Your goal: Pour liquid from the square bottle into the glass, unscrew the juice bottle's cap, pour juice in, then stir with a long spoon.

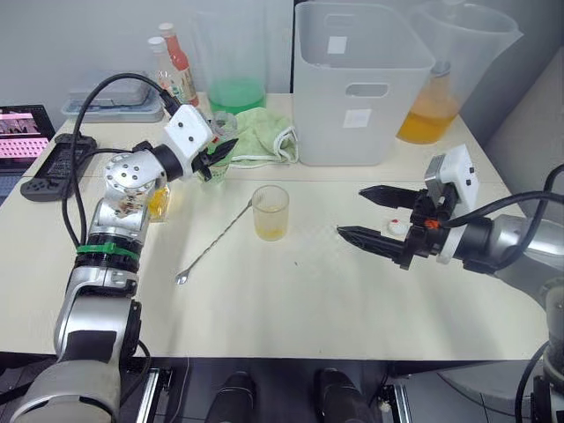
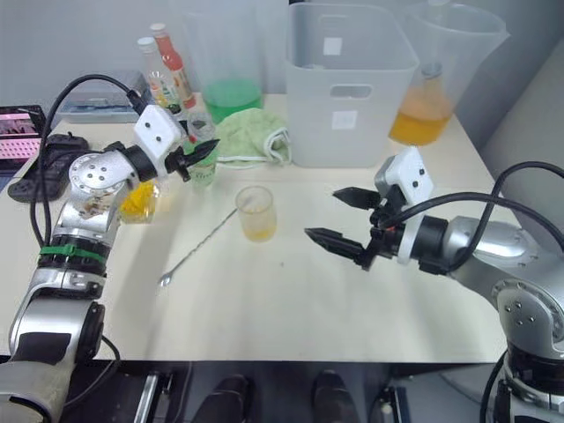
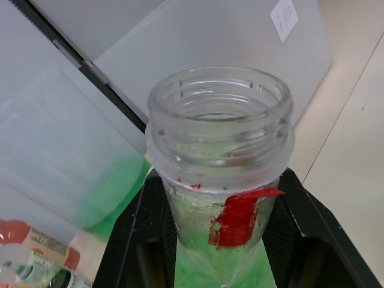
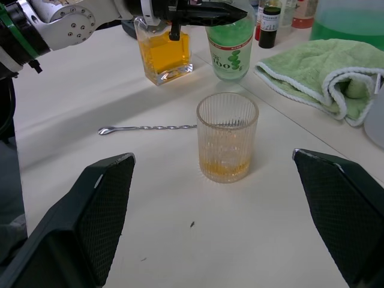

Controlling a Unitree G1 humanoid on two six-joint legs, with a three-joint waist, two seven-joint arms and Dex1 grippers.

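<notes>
Bench [image 1: 352, 291]: pale top, carries everything below.
Bin [image 1: 357, 84]: big white, at back, just right of green cloth [image 1: 260, 134].
Pitchers: one w/ orange liquid [image 1: 441, 79] back right, one w/ green liquid [image 1: 231, 66] back centre.
L end effector [image 1: 214, 159]: fingers clamped on juice bottle [image 4: 230, 51] at the neck; bottle upright on bench, beside cloth.
R end effector [image 1: 374, 216]: fingers spread wide, nothing between them, over bench to right of glass, pointing at it.
Square bottle [image 4: 162, 51]: orange liquid inside, stands just beside juice bottle, behind L arm.
Juice bottle mouth [image 3: 219, 114]: open, no cap on, threads bare; red band on neck.
Glass [image 1: 270, 212]: mid bench, upright, thin layer of amber liquid at bottom.
Spoon [image 1: 211, 242]: flat on bench, bowl toward front-left, other end just by glass.
Cap [image 1: 398, 226]: small white w/ red mark, on bench near R end effector.
</notes>
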